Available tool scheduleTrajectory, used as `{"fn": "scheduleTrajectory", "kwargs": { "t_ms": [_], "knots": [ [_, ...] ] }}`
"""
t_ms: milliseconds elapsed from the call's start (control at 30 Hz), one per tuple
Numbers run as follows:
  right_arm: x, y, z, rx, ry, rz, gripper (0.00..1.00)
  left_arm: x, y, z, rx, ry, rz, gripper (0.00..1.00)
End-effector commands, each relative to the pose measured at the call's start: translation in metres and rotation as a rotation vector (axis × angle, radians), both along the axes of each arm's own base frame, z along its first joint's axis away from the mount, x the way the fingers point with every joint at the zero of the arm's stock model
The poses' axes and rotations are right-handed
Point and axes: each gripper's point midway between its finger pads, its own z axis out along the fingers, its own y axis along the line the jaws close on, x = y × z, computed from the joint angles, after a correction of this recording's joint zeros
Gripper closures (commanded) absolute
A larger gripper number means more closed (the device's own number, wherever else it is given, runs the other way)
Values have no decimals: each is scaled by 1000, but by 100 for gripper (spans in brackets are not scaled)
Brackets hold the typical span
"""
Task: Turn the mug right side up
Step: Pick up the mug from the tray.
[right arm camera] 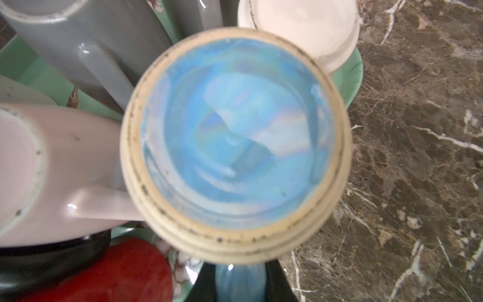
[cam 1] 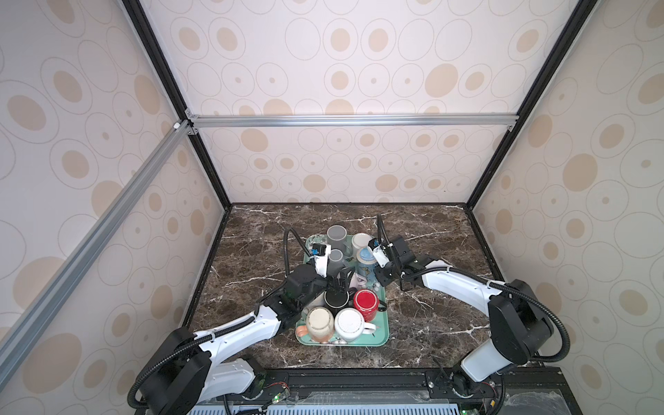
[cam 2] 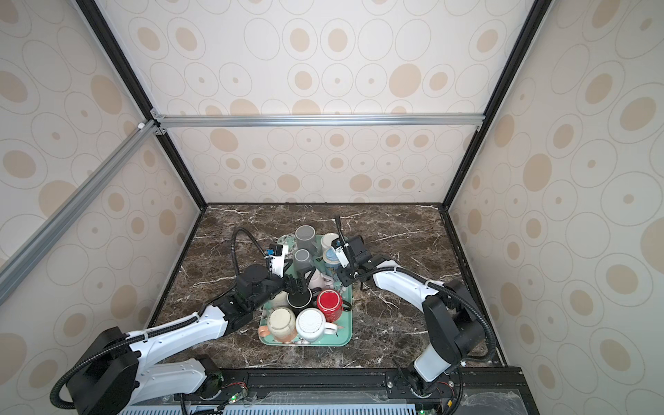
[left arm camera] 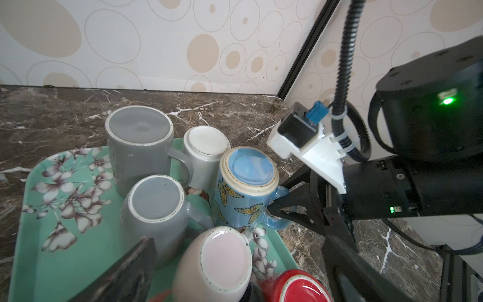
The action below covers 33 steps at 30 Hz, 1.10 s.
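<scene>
A dark brown marble table (cam 1: 431, 323) with white veins carries one thing directly: a mint-green tray (cam 1: 382, 334) printed with flowers. It lies flat around the table's middle, long sides running front to back.

Blue mug (left arm camera: 245, 188): wall and recessed base carried a glossy, faintly iridescent glaze, while the foot ring was bare matt cream ceramic with dark specks; tall grey mug (left arm camera: 141, 149), pink mug (left arm camera: 222, 261) and red mug (left arm camera: 295, 290) showed the same smooth shiny glaze, the pink one's foot ring speckled and unglazed. Tray (left arm camera: 47, 274) looked like smooth teal plastic with a printed flower pattern and a soft sheen, on a polished brown marble-look table (left arm camera: 52, 112) with white veins. Cross bar (cam 1: 352, 120) was pale brushed metal, walls (cam 1: 359, 54) matt and papered
</scene>
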Motion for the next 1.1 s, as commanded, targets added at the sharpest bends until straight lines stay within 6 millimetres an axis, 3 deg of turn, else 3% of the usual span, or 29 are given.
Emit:
{"fn": "scheduleTrajectory", "kwargs": {
  "t_ms": [0,367,533,767,900,1067],
  "knots": [
    [9,7,39,72,-120,-12,94,0,-12,14,-45,14,-30,0],
    [11,8,69,211,-186,-92,100,2,-9,20,-30,8,-17,0],
    [11,13,93,316,-214,-124,100,9,9,24,54,35,72,0],
    [11,17,139,450,-268,-151,100,25,34,71,71,-24,120,0],
    [9,26,166,555,-292,-131,100,35,44,99,-4,-43,93,0],
    [8,41,193,677,-266,-108,100,45,55,119,-129,-56,36,0]
  ]
}}
